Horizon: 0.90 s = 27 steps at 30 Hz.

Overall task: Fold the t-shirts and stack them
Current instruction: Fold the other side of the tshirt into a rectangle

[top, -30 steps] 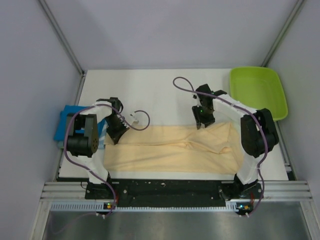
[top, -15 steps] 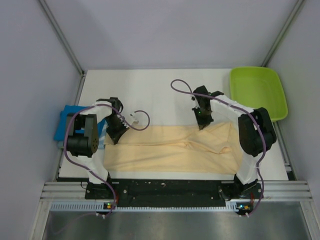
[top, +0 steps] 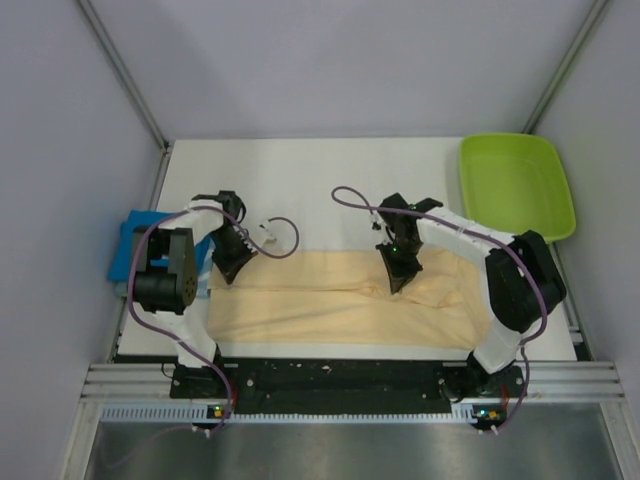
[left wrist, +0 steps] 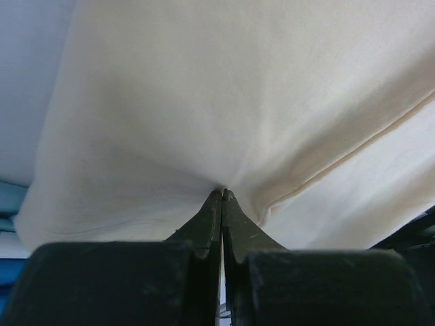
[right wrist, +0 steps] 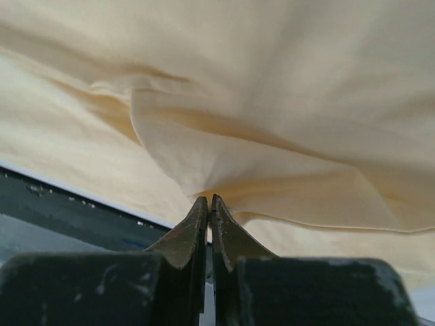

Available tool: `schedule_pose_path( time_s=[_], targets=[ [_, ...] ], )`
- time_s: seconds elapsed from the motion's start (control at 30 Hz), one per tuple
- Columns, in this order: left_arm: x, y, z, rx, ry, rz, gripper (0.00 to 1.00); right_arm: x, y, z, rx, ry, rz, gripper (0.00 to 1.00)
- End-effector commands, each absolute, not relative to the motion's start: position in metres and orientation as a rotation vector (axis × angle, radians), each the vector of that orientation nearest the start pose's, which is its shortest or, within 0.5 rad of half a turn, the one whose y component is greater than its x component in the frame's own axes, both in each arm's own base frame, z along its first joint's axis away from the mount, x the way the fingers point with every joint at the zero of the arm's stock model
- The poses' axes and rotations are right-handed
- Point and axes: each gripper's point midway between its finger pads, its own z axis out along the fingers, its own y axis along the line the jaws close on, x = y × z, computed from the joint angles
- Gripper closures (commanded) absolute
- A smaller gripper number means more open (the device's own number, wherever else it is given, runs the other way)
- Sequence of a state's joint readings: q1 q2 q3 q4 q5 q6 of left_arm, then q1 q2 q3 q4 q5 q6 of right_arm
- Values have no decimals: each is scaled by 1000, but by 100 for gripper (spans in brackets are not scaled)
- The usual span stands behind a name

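The pale peach-cream t-shirt (top: 340,305) lies as a long band across the near half of the white table. My left gripper (top: 226,272) is shut on its far left edge; the left wrist view shows the cloth (left wrist: 224,102) puckering at my closed tips (left wrist: 222,195). My right gripper (top: 395,283) is shut on a fold of the shirt right of centre; in the right wrist view the cloth (right wrist: 285,122) bunches at the tips (right wrist: 209,200). The bright blue shirt (top: 128,250) lies folded at the table's left edge, partly behind my left arm.
A lime-green plastic tray (top: 515,185) sits at the far right corner. A black rail (top: 330,375) runs along the near edge between the arm bases. Purple cables (top: 350,195) loop over the far half of the table. Grey walls enclose the table.
My right gripper has moved left and toward the near edge, and shut on a fold of the shirt. The left gripper has barely moved.
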State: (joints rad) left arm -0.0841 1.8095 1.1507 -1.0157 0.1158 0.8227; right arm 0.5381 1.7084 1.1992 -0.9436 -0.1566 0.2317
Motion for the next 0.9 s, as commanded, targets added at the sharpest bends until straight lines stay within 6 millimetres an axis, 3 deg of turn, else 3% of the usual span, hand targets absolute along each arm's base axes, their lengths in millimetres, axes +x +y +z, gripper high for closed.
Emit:
schedule_pose_path(
  time_s=[0.0,0.13,0.23,0.27,0.43,0.5,0.57,0.6,0.67,0.73,0.87],
  targets=[
    [280,-12,25,1400,2813,-194,99,174,203,73,-524,3152,520,100],
    [287,-13,27,1399,2803,-192,99,158,227,76,-563,3173,684,96],
    [292,-14,31,1395,2794,-183,99,151,239,83,-575,3171,798,76],
    [294,-14,33,1394,2785,-177,99,148,242,87,-586,3161,838,74],
    [308,-21,50,1392,2727,-174,94,123,258,131,-819,2993,1136,65],
    [315,-34,63,1408,2667,-201,87,125,256,147,-833,2933,1122,62],
    [320,-60,84,1443,2568,-260,78,164,237,157,-615,2886,973,59],
    [320,-83,97,1493,2487,-302,74,185,223,157,-450,2884,920,59],
    [314,-128,121,1592,2323,-384,65,226,181,146,-169,2865,754,63],
    [297,-179,145,1698,2131,-481,56,252,150,134,-16,2836,653,67],
    [256,-274,161,1794,1862,-713,52,279,107,113,195,2793,545,100]
  ],
)
